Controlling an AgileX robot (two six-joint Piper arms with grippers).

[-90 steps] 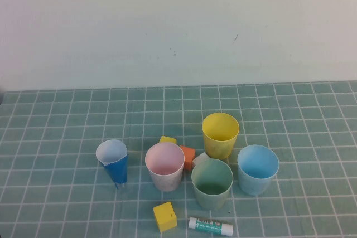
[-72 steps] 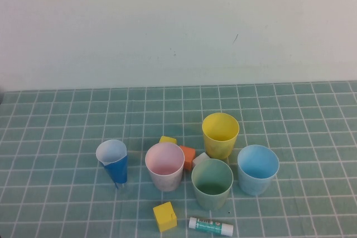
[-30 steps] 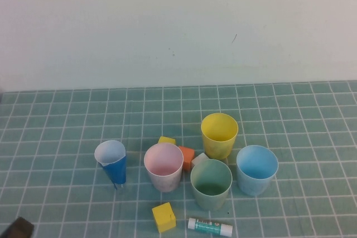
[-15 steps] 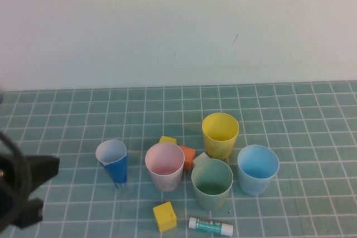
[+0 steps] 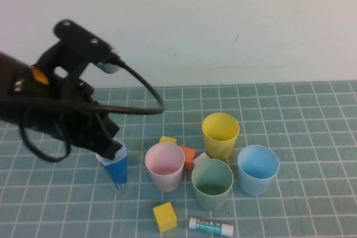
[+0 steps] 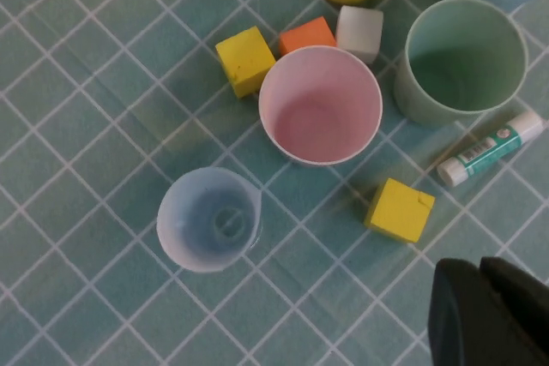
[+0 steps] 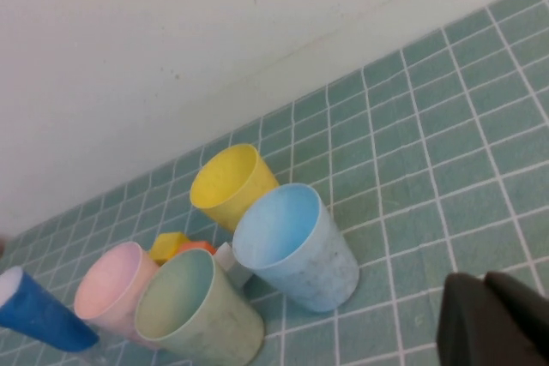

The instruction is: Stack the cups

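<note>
High view: a desk (image 5: 312,104) w/ a green, white-gridded surface, pale wall behind. 4 pastel cups stand upright, mouths up, in a loose cluster lower centre of the frame: pink cup (image 5: 164,166) at the cluster's left, pale green cup (image 5: 212,184) lower centre, light blue cup (image 5: 257,169) at right, yellow cup (image 5: 220,135) at top. None is nested in another.

A narrow dark-blue cone cup (image 5: 114,164), white inside, stands just left of the pink cup. Small cubes lie between the cups: orange cube (image 5: 187,156), white cube (image 5: 199,159), and a yellow cube (image 5: 167,140) half hidden behind the pink cup. A 2nd yellow cube (image 5: 164,216) sits at the bottom centre, w/ a glue stick (image 5: 210,226) lying flat to its right, below the green cup.

The left arm fills the left side of the frame, black w/ a looping cable. The left hand (image 5: 111,150) is over the cone cup's rim, left of the pink cup and apart from all 4 pastel cups; fingers clenched, holding nothing.

Left wrist view: looks straight down on the cone cup, pink cup and green cup, w/ the hand's dark tip in the lower right corner.

Right wrist view: the right hand (image 7: 493,323) shows as a dark shape in the lower right corner, clenched, empty. The blue cup is the nearest cup to it, apart from it; yellow, green and pink lie beyond. This hand doesn't show in the high view.
</note>
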